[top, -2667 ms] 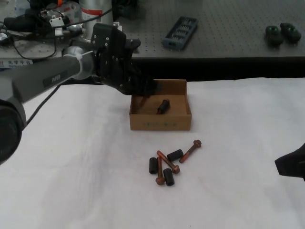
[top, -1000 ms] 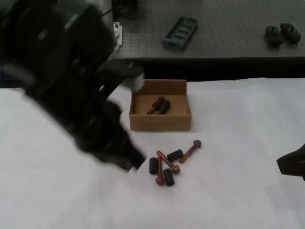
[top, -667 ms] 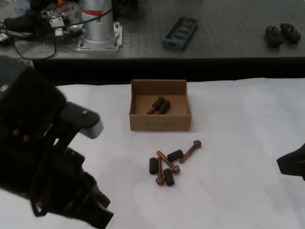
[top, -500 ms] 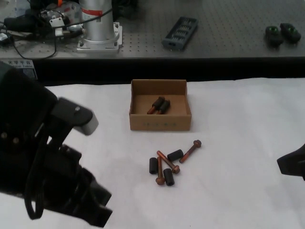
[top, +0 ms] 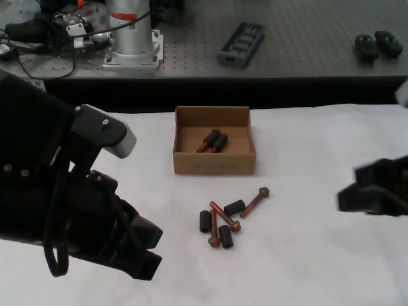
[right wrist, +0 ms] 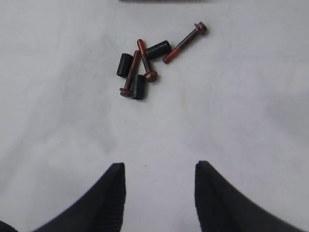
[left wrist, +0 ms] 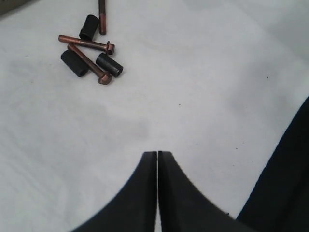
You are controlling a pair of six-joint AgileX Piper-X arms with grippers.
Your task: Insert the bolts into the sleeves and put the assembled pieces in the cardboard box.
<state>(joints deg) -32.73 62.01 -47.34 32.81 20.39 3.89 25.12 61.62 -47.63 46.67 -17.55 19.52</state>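
The cardboard box (top: 215, 167) stands at mid-table with two assembled pieces (top: 213, 140) lying inside. In front of it, loose on the white cloth, is a cluster of three copper bolts (right wrist: 185, 36) and three black sleeves (right wrist: 124, 65). The same bolts (left wrist: 87, 43) and sleeves (left wrist: 109, 64) lie ahead of my left gripper (left wrist: 157, 154), which is shut and empty above bare cloth. My left arm (top: 76, 217) bulks at the front left. My right gripper (right wrist: 159, 166) is open and empty, a short way back from the cluster. The right arm (top: 376, 191) sits at the right edge.
Behind the cloth runs a dark perforated bench with a silver cylinder on a base (top: 131, 32), a blue-grey rack (top: 241, 41), two dark green objects (top: 378, 44) and cables at the far left. Bare cloth (top: 306, 255) lies around the cluster.
My left arm left the box, where a second assembled piece now lies, and swung back to the front left. My right arm has moved in from the right edge toward the cluster.
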